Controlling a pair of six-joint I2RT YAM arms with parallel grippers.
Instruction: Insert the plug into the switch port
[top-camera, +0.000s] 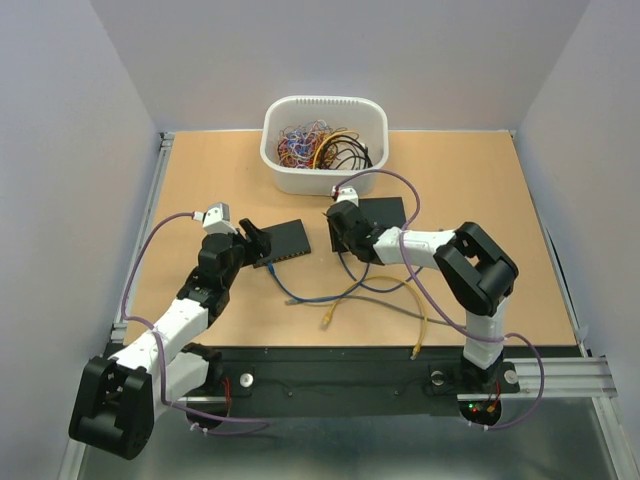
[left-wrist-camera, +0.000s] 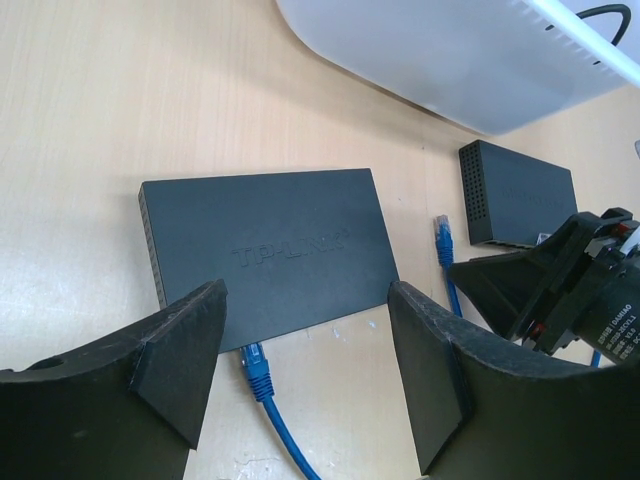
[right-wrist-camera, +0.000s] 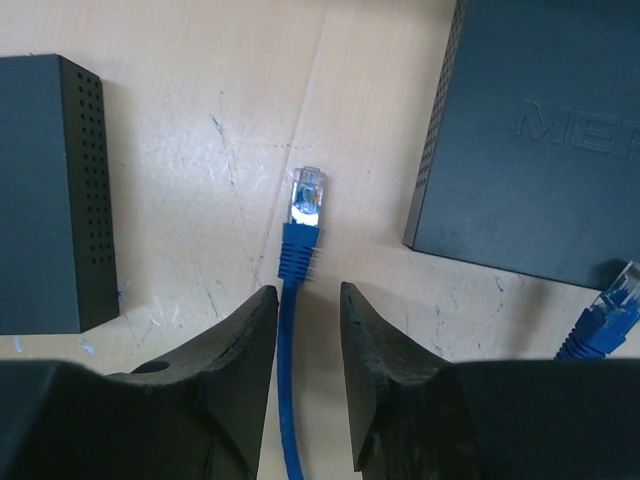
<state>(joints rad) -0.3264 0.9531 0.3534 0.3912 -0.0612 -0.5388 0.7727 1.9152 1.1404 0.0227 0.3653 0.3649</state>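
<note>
The yellow cable (top-camera: 375, 290) lies on the table in front of the two black switch boxes. Its clear plugs rest at its ends, one (top-camera: 328, 321) near the middle and one (top-camera: 415, 350) near the front edge; neither is held. The left switch (top-camera: 292, 238) (left-wrist-camera: 270, 250) has a blue connector (left-wrist-camera: 255, 365) seated in its near edge. The right switch (top-camera: 385, 212) (right-wrist-camera: 540, 140) is partly under my right arm. My left gripper (top-camera: 255, 245) (left-wrist-camera: 305, 365) is open and empty before the left switch. My right gripper (top-camera: 340, 228) (right-wrist-camera: 308, 320) stands slightly open astride a loose blue cable (right-wrist-camera: 290, 400).
A white tub (top-camera: 325, 145) of tangled wires stands at the back. Blue cables (top-camera: 300, 295) and a grey cable (top-camera: 385, 310) cross the table in front of the switches. A loose blue connector (right-wrist-camera: 305, 205) lies between the boxes, another (right-wrist-camera: 610, 320) by the right switch.
</note>
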